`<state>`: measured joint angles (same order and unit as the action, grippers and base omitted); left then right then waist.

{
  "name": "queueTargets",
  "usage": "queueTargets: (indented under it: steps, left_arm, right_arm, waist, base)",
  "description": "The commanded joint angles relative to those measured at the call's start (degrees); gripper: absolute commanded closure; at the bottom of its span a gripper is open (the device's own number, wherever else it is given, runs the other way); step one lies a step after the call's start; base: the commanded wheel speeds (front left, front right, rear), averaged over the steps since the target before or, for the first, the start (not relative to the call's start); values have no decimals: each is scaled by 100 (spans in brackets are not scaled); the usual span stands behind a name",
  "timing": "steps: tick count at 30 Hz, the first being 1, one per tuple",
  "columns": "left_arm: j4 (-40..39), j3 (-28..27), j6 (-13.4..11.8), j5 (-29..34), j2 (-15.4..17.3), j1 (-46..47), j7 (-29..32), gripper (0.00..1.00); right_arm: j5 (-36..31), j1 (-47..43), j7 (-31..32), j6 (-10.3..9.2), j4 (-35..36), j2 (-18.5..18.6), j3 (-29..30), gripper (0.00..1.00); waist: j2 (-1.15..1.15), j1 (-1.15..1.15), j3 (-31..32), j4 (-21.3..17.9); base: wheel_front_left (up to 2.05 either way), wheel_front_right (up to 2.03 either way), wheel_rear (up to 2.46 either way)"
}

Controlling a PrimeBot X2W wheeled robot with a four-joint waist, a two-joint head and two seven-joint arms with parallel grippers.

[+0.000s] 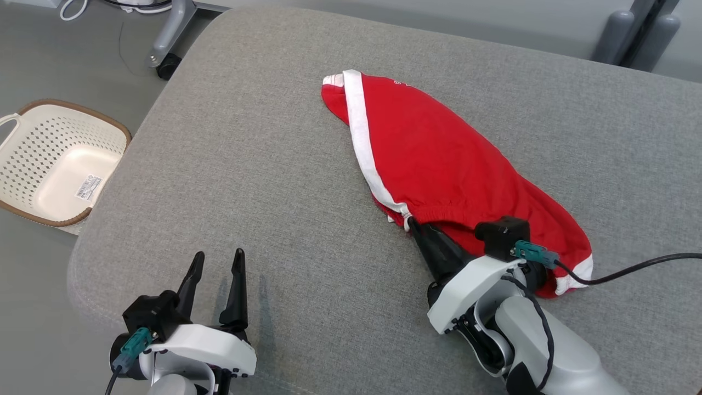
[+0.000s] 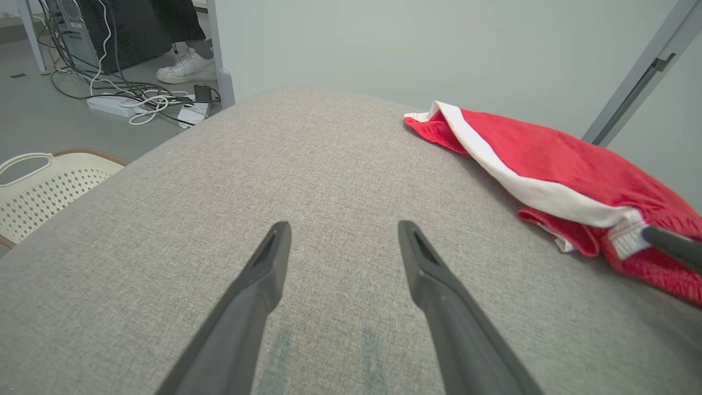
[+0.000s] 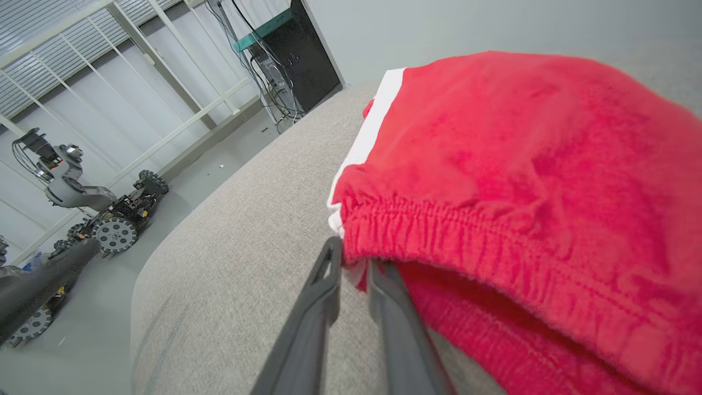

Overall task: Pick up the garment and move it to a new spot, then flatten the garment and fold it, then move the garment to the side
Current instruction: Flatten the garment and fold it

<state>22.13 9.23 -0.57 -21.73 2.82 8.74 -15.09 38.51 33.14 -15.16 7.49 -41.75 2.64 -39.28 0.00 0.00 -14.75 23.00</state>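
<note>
Red garment (image 1: 439,164) (shorts, white side stripe, elastic waistband) lies bunched on the gray cushion (image 1: 274,164), right of the cushion's centre, running from its far middle to its near right. Right gripper (image 1: 418,230) is at the waistband's left end, by the white stripe. In the right wrist view its fingers (image 3: 329,274) are nearly together with the waistband corner of the garment (image 3: 521,164) pinched between the tips, so it reads as clamped on fabric. The rest of the cloth rests on the cushion. Left gripper (image 1: 219,255) hovers over the cushion's near left corner, fingers wide apart, nothing between them, well apart from the garment. The left wrist view has the same gap (image 2: 343,227), bare cushion under it. A cream perforated basket (image 1: 33,159) sits on the floor off the cushion's left edge. Cables (image 2: 137,101) and a white shoe (image 2: 186,66) lie beyond the cushion's far edge.
</note>
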Motion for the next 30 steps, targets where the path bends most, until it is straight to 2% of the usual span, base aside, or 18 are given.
queueTargets:
  steps: [1, 2, 8, 14, 18, 23, 30]
  left_arm:
    - [-20, -10, -17, -8, 20, 99, -7, 0]
    - [-22, -26, -20, 1, 20, 97, -7, 0]
    - [29, -213, 26, 117, 20, -41, -7, 0]
    - [89, -448, 107, 293, 23, -133, -7, 0]
    - [130, -520, 152, 360, 22, -165, -7, 0]
    - [164, -482, 201, 352, 22, -125, -7, 0]
    - [267, -259, 217, 290, 24, -71, -7, 0]
  right_arm:
    - [-16, -42, 2, 0, 2, 56, 15, 95]
    - [-28, -67, 2, 0, 56, 55, 68, 100]
    - [54, -286, 2, 0, 394, 53, 369, 100]
    - [302, -579, 2, 0, 794, 117, 536, 100]
    - [505, -732, 2, 0, 1008, 411, 394, 100]
    - [890, -762, 61, 0, 1060, 974, 32, 100]
    - [1145, -555, 197, 0, 1001, 1663, -589, 100]
  waist:
    - [0, 0, -1, -16]
    - [0, 0, 2, -40]
    - [0, 0, 190, -404]
    - [0, 0, 553, -1157]
    - [0, 0, 775, -1710]
    - [0, 0, 888, -2230]
    - [0, 0, 873, -2506]
  base:
    - [0, 0, 0]
    - [0, 0, 0]
    - [0, 0, 0]
    - [0, 0, 0]
    - [0, 0, 0]
    - [0, 0, 0]
    - [0, 0, 0]
